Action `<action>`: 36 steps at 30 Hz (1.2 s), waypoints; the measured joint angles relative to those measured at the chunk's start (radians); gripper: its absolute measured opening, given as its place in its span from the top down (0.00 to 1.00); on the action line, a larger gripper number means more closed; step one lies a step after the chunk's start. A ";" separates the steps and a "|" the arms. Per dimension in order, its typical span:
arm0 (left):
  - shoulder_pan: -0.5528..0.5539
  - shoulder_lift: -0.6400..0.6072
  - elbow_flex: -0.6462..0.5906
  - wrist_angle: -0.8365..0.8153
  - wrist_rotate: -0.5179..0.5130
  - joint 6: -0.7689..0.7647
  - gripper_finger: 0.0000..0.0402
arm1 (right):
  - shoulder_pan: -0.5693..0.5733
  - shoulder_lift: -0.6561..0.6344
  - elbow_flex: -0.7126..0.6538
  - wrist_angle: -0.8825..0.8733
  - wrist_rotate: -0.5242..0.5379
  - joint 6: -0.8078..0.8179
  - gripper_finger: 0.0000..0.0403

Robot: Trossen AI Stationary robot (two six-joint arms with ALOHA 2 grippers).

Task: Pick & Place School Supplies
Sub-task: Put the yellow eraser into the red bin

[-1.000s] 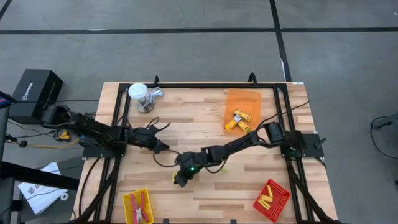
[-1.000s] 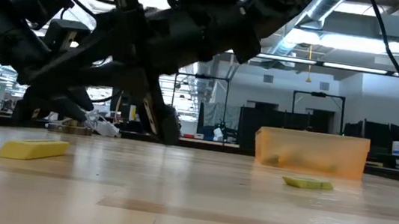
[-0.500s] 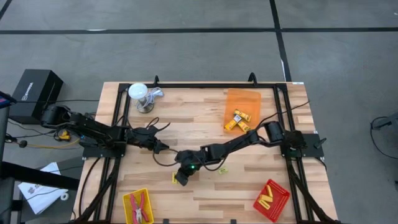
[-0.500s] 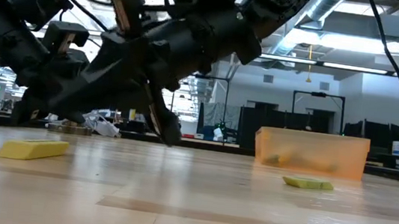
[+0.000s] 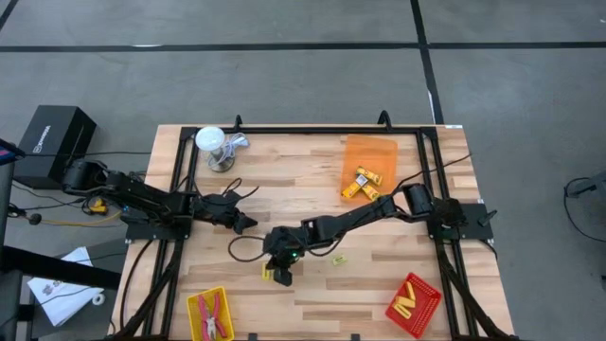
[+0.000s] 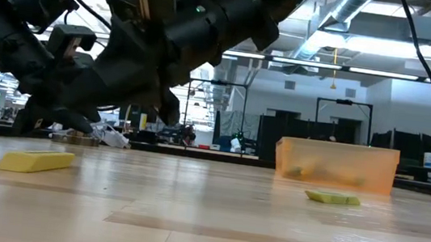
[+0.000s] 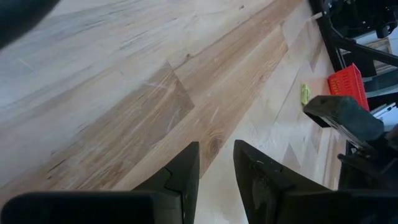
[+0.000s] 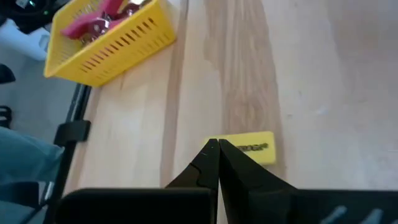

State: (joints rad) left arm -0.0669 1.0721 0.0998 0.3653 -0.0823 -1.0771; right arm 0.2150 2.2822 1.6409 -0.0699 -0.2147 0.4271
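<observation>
Waiting near the table's left side, the left gripper [image 5: 248,224] hovers over bare wood with its fingers slightly apart and nothing between them. Toward the front left corner sits the yellow tray [image 5: 210,314], already holding the red-handled pliers [image 5: 214,314]. Near the middle, the right gripper [image 5: 281,276] has pulled back slightly toward the table's centre over the last second while staying at about the same height; its jaws are pressed together and empty. The yellow block [image 8: 250,149] with a dark label lies flat on the wood right under its fingertips, apparently untouched. That suggests the arm is lining up for the pick and must open before it can grasp. A smaller yellow stick [image 5: 337,259] lies just to the right. Farther right, the orange tray [image 5: 369,163] holds a few labelled yellow blocks, and the red tray [image 5: 413,305] holds yellow sticks.
</observation>
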 joint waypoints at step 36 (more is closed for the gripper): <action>0.000 0.002 0.000 -0.010 -0.025 -0.004 0.76 | -0.046 0.049 -0.001 0.062 -0.053 -0.013 1.00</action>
State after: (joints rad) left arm -0.0669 1.0740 0.1001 0.3553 -0.1070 -1.0815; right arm 0.1688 2.3310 1.6402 -0.0077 -0.2677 0.4145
